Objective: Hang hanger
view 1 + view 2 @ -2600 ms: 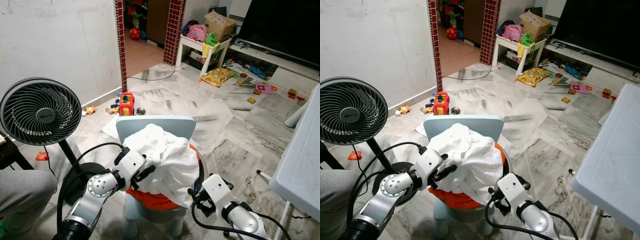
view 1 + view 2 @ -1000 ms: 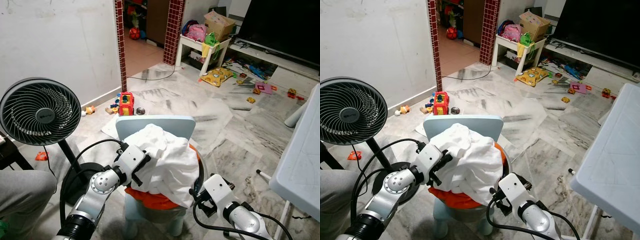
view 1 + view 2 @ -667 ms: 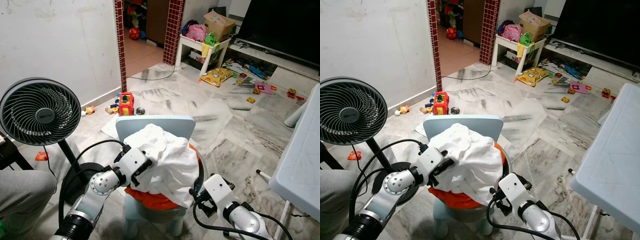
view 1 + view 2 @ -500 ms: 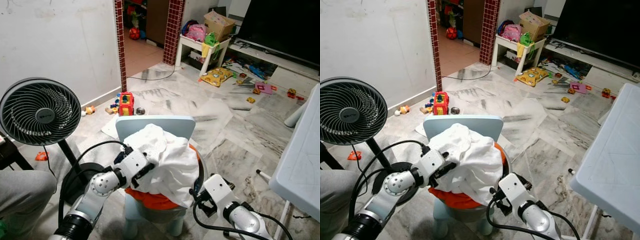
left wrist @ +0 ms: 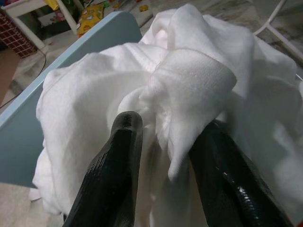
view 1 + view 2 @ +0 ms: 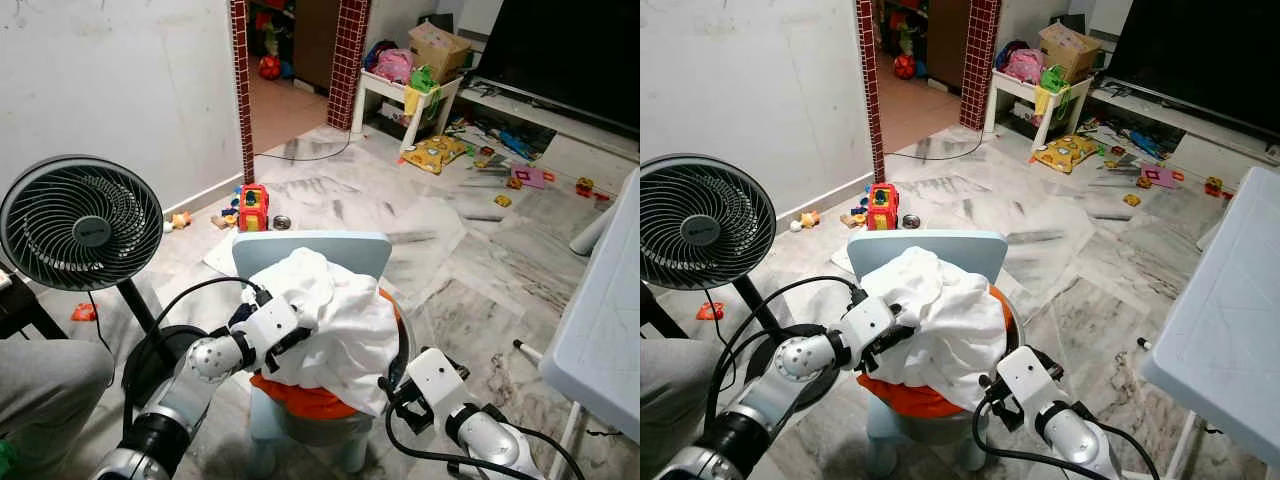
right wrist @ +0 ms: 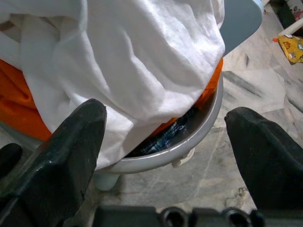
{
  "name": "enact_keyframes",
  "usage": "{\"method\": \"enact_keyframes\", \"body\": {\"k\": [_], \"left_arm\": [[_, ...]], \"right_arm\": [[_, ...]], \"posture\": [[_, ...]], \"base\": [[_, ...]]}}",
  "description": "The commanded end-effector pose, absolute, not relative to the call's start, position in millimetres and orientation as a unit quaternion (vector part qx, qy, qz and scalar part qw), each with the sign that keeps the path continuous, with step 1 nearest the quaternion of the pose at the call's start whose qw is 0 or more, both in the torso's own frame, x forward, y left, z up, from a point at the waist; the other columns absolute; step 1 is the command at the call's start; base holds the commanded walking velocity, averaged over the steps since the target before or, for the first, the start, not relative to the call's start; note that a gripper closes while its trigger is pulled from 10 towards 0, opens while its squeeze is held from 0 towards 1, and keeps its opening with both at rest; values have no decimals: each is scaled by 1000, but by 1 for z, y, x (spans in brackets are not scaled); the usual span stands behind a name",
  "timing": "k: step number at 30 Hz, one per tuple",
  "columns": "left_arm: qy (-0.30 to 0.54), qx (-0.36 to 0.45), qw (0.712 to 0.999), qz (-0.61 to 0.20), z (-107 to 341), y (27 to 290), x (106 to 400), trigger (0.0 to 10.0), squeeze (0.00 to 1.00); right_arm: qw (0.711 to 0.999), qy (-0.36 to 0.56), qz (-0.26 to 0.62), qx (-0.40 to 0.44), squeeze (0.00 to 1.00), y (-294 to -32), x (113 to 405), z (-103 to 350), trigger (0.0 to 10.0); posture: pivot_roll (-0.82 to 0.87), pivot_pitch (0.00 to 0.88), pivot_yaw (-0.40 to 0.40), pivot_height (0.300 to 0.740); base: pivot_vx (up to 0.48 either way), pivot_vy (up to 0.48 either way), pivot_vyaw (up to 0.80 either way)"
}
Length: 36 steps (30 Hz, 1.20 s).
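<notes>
One marble floor (image 6: 470, 270), strewn with toys toward the far wall. One white table (image 6: 605, 310), at the robot's right. One black standing fan (image 6: 80, 222), at its left. One pale blue chair (image 6: 312, 252) directly ahead, carrying a grey basin (image 7: 199, 132) piled with laundry: one white garment (image 6: 335, 315) on top, orange cloth (image 6: 300, 395) beneath, a blue checked piece deeper in. One left gripper (image 5: 165, 156), fingers pinched on a fold of the white garment at the pile's left side. One right gripper (image 7: 165, 156), fingers spread wide, low beside the basin's right rim, touching nothing. Hanger: cannot be made out in these views.
</notes>
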State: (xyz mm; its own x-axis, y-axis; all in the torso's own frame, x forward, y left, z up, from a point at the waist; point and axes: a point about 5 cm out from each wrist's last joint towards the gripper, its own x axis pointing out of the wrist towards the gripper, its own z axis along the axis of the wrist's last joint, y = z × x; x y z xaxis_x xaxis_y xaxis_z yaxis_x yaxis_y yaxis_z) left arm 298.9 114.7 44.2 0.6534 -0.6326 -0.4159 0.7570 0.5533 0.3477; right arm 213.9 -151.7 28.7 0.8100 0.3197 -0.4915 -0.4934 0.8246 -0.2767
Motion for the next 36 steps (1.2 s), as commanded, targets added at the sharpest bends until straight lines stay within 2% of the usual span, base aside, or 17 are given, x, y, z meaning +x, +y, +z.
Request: {"method": "enact_keyframes", "body": {"k": [1,2,3,29,36], "left_arm": [[116,260,866,-411,46,109,302,7098,0],[117,260,865,-412,46,108,303,1294,0],[119,261,865,-412,45,108,303,0,0],[75,255,865,-425,52,101,306,0,0],[27,191,889,-415,72,88,312,0,0]], "right_arm": [[932,214,211,-205,0,-155,217,30,10000],[932,214,210,-205,0,-155,216,30,10000],[932,214,210,-204,0,-155,216,29,10000],[932,215,209,-205,0,-155,216,29,10000],[934,212,201,-207,0,-159,219,29,10000]], "posture": [[94,0,-51,740],[91,0,-50,740],[90,0,-49,740],[93,0,-53,740],[100,0,-59,740]], "base": [[0,0,0],[0,0,0],[0,0,0],[0,0,0],[0,0,0]]}}
